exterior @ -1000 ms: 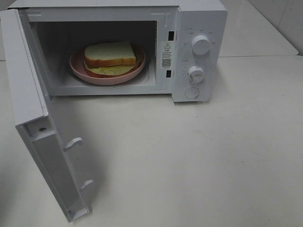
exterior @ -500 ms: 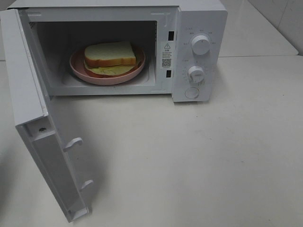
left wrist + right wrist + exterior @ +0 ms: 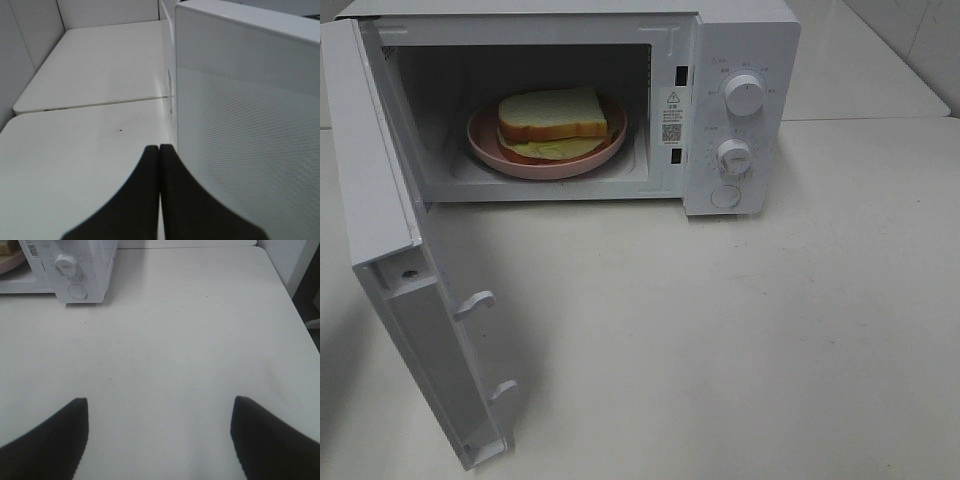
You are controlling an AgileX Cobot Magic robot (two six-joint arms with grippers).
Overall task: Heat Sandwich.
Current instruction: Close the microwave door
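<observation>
Clearly, the sandwich [image 3: 552, 118] sits in the microwave [image 3: 760, 50], apart from clenched left claw [image 3: 159, 148] and released right claw [image 3: 160, 400].

Light: bright, even, soft, from above.
Shadows: faint grey on table [image 3: 570, 300] right of door [image 3: 420, 330]; cavity of microwave [image 3: 740, 40] dimmer (far wall greyest).
Focus: high view crisp; wrist views softer, fingers [image 3: 45, 440] black, blurred.
</observation>
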